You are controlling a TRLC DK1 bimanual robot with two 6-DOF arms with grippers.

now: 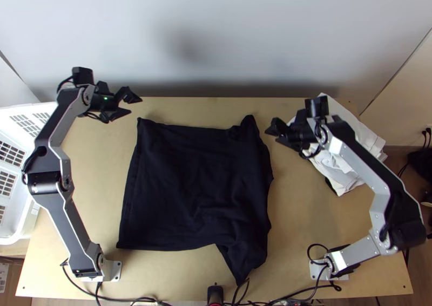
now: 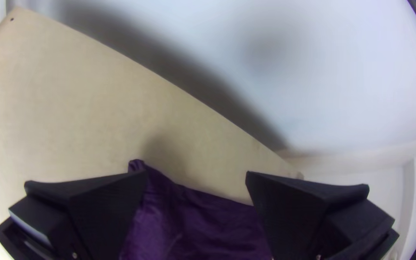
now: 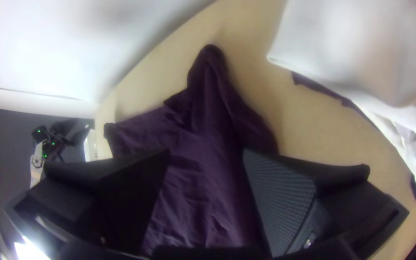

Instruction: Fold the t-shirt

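In the top view a black t-shirt [image 1: 197,184] lies mostly flat mid-table, its right side rumpled, with a pointed part hanging toward the near edge and a raised bump at the upper right. My left gripper [image 1: 135,104] stands open just beyond the shirt's upper left corner. To the right of the bump is my right gripper [image 1: 271,133], apart from the cloth. The left wrist view has the shirt [image 2: 193,219] below and between the parted fingers of the left gripper [image 2: 198,180]. Likewise, the right gripper [image 3: 207,159] is open over the shirt [image 3: 193,192] in the right wrist view.
A pile of white cloths [image 1: 345,163] with some dark fabric under it lies at the table's right, beneath the right arm. A white plastic basket [image 1: 19,222] stands at the left edge. Cables run along the near edge, and a pale wall [image 1: 216,36] rises behind the table.
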